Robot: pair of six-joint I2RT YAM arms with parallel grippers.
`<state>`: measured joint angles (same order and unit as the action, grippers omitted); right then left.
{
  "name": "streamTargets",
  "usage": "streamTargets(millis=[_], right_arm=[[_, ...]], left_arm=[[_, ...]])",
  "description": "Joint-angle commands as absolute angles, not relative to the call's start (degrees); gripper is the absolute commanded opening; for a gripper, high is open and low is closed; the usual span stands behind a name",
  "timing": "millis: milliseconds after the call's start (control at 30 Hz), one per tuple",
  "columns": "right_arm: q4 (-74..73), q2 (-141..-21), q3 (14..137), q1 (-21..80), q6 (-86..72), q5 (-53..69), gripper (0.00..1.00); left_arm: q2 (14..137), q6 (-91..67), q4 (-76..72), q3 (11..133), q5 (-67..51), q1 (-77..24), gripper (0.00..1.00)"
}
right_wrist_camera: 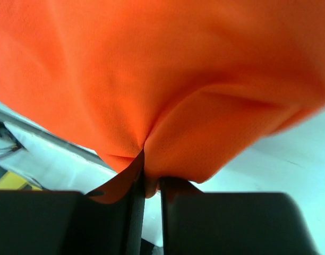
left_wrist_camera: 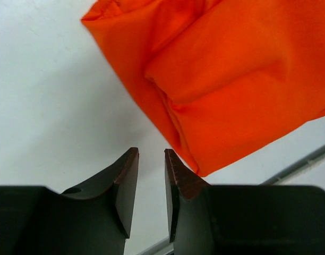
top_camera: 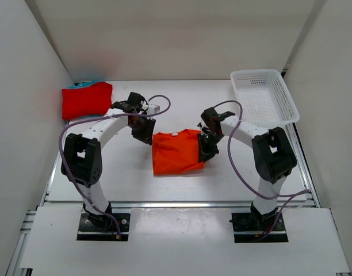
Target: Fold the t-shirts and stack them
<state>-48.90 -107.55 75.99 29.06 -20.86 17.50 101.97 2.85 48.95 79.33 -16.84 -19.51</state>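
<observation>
Though well apart, basket (top_camera: 255, 73); red t-shirt (top_camera: 87, 99)

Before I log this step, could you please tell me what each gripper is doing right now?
Left gripper: slightly open, empty.
Right gripper: closed on the orange t-shirt.

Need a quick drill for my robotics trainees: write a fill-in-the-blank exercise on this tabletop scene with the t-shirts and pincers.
The soft orange cloth t-shirt is ____ the left pincer and the right pincer.
Its cloth is pinched only by the ____ pincer.
The folded red cloth t-shirt sits at the far ____ corner of the white table.
The white plastic mesh basket holds ____.
Missing words: between, right, left, nothing.
</observation>
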Motion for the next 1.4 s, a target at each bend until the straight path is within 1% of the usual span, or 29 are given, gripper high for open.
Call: streamTargets(millis=[0,33,133,167,233,267,300,333,400,467,533,633,733,767,867,967,1167,1267,1367], right_arm=[[-39.91,-102.06,69.37,30.85,-21.97,23.72,0.18],[-39.73,-100.47,66.47,31.11,-21.45,24.34,0.21],[-38.93,-95.56,62.59,31.20,-19.78,26.45,0.48],[-39.02,-93.36,61.10,30.59,-19.60,26.46,0.54],[-39.29,-89.15,59.42,29.19,-18.47,26.45,0.69],[-39.29,-86.25,58.72,28.22,-18.46,26.28,0.70],[-39.46,-85.61,58.54,27.08,-18.11,25.76,0.76],[-39.64,-82.82,58.45,26.20,-18.11,24.79,0.78],[-38.07,-80.16,58.36,24.62,-18.37,22.52,0.87],[-33.77,-79.19,57.05,22.69,-18.89,21.36,0.88],[-29.30,-80.41,55.73,20.40,-20.21,23.02,0.83],[-22.88,-84.97,54.76,18.02,-20.48,25.65,0.80],[-19.70,-88.93,56.24,17.23,-20.13,26.10,0.83],[-18.64,-90.60,56.60,17.31,-19.60,25.93,0.84],[-18.02,-93.42,57.65,16.96,-18.37,26.19,0.86],[-16.97,-94.39,57.13,16.79,-18.46,26.72,0.86],[-14.77,-94.48,54.23,16.44,-17.67,26.99,0.86],[-13.54,-95.71,53.18,15.91,-17.40,27.50,0.84],[-13.88,-97.12,54.40,16.08,-16.61,27.95,0.77]], left_arm=[[97.12,5.71,51.94,77.87,-21.18,-20.47,0.38],[96.86,6.15,52.20,77.26,-22.31,-20.74,0.38],[95.72,5.98,52.21,75.85,-23.56,-20.92,0.40],[95.19,6.06,52.29,75.33,-23.90,-20.74,0.41],[94.66,6.41,52.12,74.89,-24.00,-21.01,0.43],[94.40,6.59,52.03,75.14,-23.99,-21.27,0.44],[93.70,7.20,51.86,74.89,-24.43,-21.01,0.44],[93.95,7.12,51.25,75.32,-23.82,-21.27,0.45],[93.95,6.94,49.23,75.32,-24.43,-21.62,0.48],[94.22,6.07,45.38,74.45,-24.17,-21.53,0.52],[94.92,5.36,42.90,73.74,-24.78,-21.45,0.53],[96.06,4.66,39.30,72.07,-23.65,-21.53,0.54],[97.38,4.14,36.92,71.55,-23.82,-22.06,0.57],[98.34,4.04,36.83,71.89,-23.82,-22.23,0.56],[100.45,3.34,36.30,72.86,-26.01,-22.85,0.58],[101.86,2.11,35.95,72.68,-26.81,-23.20,0.58],[101.96,3.60,36.21,70.32,-24.53,-23.55,0.57],[102.56,4.39,34.36,69.87,-23.90,-24.26,0.55],[103.53,3.61,32.87,70.05,-24.25,-24.96,0.49]])
